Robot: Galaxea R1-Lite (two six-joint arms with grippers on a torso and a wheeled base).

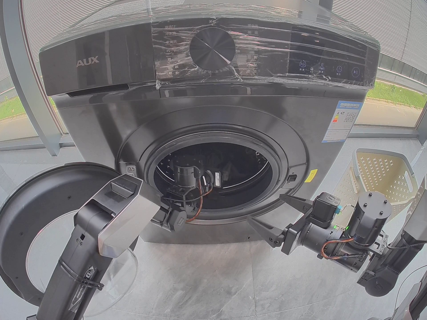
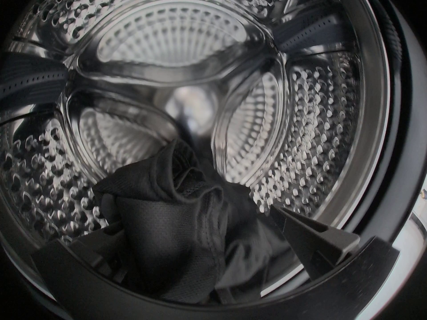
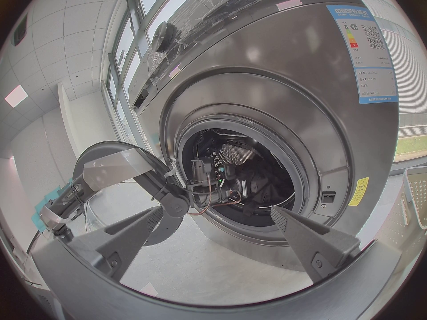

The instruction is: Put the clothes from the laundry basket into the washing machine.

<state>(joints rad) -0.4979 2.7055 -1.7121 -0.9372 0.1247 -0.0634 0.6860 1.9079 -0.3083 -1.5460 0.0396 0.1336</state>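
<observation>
from the left wrist, finds the left gripper [image 2: 191, 221] deep in the drum [image 2: 320, 134] of the washing machine [image 1: 222, 112], jaws wide, with a dark garment [image 2: 178, 241] heaped between them on the drum floor. hides one finger behind that cloth; cannot tell if touching. from the head, loses the garment in the dark opening, yet shows the right gripper [image 1: 265, 208] outside, jaws wide and bare, with the laundry basket [image 1: 387, 172] behind it, partly covered by the arm.
</observation>
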